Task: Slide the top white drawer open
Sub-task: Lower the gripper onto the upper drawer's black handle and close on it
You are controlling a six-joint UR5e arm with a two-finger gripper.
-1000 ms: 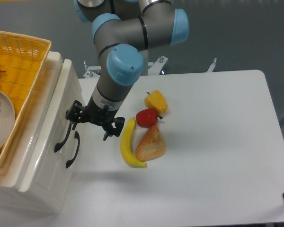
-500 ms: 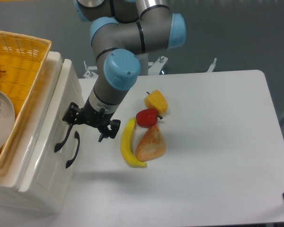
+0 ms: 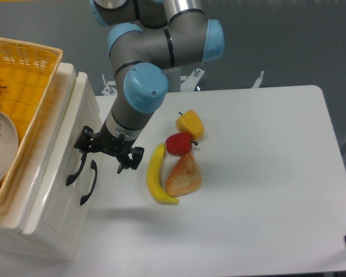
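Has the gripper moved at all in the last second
Yes. The gripper has shifted left, away from the banana and closer to the handle of the top white drawer, which itself looks unmoved.

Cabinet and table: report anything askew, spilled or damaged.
Nothing stands out. The top white drawer sits shut and flush, its handle intact. The banana, red pepper, bread and yellow pepper lie grouped on the table, unspilled.
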